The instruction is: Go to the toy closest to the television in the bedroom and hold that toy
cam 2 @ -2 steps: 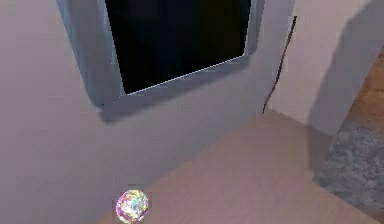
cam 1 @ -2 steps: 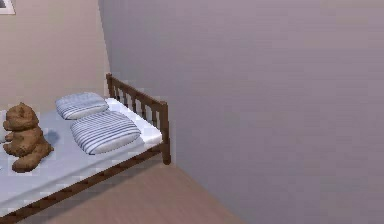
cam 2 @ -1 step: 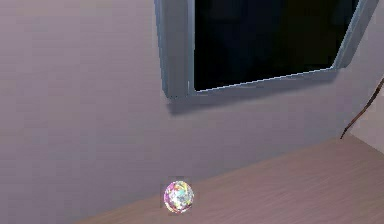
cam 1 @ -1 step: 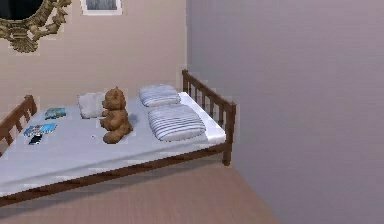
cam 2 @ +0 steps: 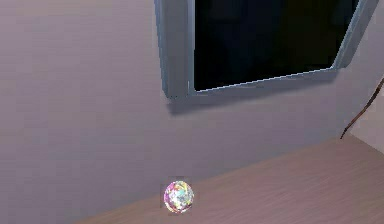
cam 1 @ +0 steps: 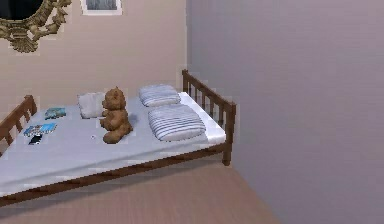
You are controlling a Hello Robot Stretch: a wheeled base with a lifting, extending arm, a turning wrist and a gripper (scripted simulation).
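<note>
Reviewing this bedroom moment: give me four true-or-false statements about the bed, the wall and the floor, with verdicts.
1. A teddy bear sits on the bed. True.
2. A striped pillow lies beside the bear. True.
3. The multicoloured ball lies on the bed. False: it lies on the floor, below a dark framed panel.
4. The wall above the bed is bare. False: an ornate gold-framed mirror and a picture hang there.
</note>
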